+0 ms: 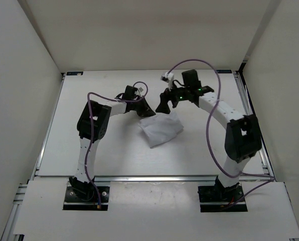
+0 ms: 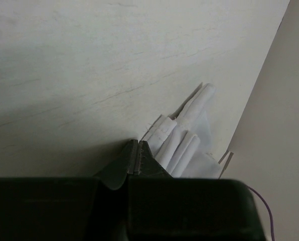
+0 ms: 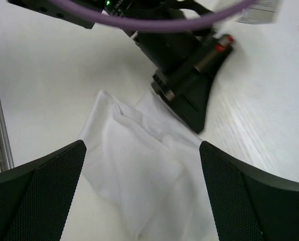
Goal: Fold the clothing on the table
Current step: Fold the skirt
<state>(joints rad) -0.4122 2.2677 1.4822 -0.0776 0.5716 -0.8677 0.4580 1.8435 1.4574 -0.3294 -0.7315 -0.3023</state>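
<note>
The clothing [image 1: 160, 129] lies bunched in loose folds near the middle of the table [image 1: 114, 155], well apart from the aluminium rails [image 1: 164, 177] on every side, with bare surface all round it. The left gripper [image 2: 137, 150] has its jaws pressed together at the cloth's far-left edge; whether a fold is pinched cannot be told. The right gripper [image 3: 142, 146] hangs above the cloth's far side, jaws spread wide, holding nothing.
</note>
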